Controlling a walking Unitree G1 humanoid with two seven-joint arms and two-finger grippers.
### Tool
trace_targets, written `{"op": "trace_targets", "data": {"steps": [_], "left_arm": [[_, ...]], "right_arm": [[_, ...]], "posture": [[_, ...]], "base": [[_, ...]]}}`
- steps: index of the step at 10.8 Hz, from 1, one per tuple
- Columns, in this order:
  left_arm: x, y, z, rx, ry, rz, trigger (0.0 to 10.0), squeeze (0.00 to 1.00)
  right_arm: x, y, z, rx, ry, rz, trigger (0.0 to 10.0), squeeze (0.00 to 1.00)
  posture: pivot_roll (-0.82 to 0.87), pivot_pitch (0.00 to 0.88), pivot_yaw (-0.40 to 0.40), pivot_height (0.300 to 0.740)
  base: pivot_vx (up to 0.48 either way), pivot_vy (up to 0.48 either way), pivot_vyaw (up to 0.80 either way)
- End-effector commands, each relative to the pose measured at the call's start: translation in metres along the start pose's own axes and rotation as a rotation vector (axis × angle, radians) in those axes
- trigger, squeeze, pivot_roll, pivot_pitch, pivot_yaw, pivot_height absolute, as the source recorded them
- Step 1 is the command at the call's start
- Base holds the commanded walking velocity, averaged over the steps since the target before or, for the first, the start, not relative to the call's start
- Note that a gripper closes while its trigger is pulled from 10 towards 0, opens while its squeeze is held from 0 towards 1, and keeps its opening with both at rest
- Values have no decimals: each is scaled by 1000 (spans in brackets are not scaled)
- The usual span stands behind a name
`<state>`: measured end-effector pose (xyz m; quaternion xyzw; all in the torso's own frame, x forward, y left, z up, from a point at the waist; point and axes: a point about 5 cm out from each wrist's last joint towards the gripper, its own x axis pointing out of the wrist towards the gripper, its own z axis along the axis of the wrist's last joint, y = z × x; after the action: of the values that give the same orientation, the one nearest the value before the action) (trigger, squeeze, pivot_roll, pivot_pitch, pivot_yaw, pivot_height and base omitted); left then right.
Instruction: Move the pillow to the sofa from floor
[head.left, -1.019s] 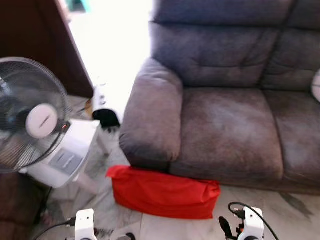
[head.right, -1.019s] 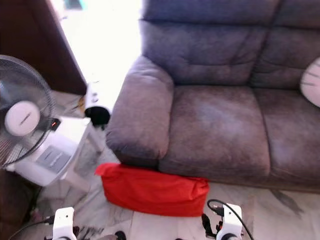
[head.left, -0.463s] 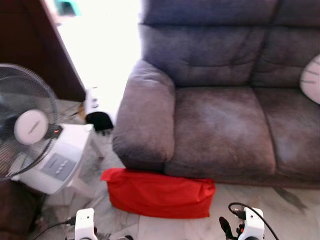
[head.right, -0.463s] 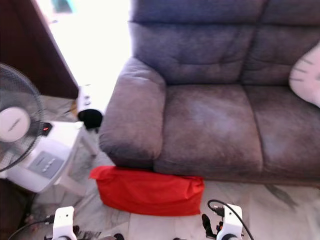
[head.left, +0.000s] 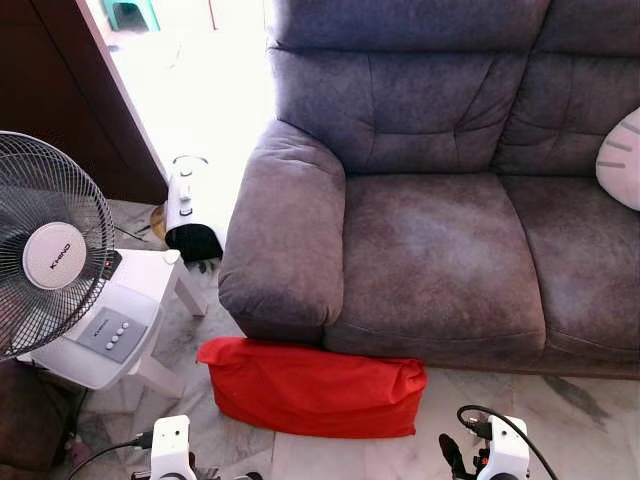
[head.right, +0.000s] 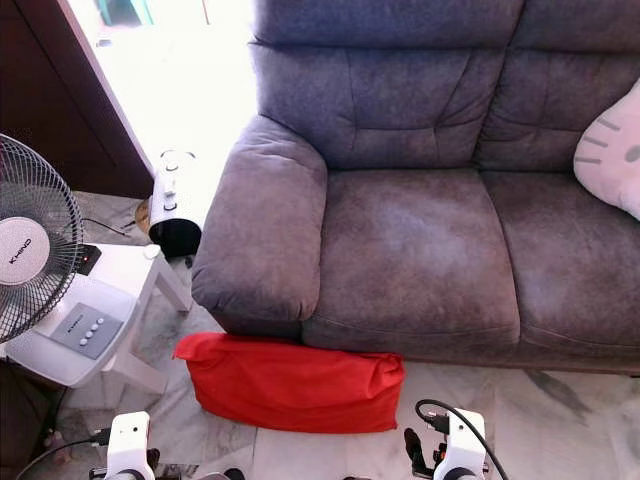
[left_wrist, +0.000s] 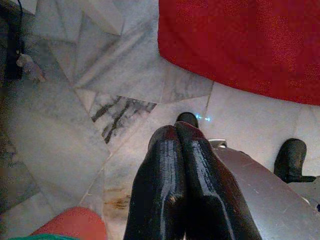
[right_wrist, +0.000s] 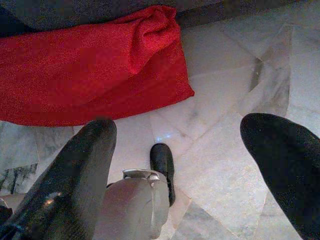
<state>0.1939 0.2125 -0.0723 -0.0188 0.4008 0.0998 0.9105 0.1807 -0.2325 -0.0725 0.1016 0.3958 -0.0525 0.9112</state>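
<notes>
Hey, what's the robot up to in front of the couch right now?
It stands facing the grey sofa, looking down at a red pillow on the marble floor against the sofa's front. Nothing is picked up yet. The left gripper is shut and the right gripper is open, both well above the floor just short of the pillow. A white fan stands to the left.

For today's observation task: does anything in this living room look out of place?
Yes. A red pillow lies on the marble floor, pressed against the front of the grey sofa below its armrest, instead of on the seat. Nothing looks spilled or damaged.
</notes>
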Motion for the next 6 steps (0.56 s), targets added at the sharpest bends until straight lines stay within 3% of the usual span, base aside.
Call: {"op": "trace_targets", "data": {"steps": [1, 6], "left_arm": [[-2, 2, -8, 10, 28, 8, 10000, 0], [-2, 2, -8, 8, 26, 9, 10000, 0]], "right_arm": [[-3, -4, -8, 8, 25, -15, 10000, 0], [-3, -4, -7, 6, 24, -15, 10000, 0]], "posture": [[61, 173, 2, 740], [60, 172, 0, 740]], "base": [[0, 0, 0], [0, 0, 0]]}}
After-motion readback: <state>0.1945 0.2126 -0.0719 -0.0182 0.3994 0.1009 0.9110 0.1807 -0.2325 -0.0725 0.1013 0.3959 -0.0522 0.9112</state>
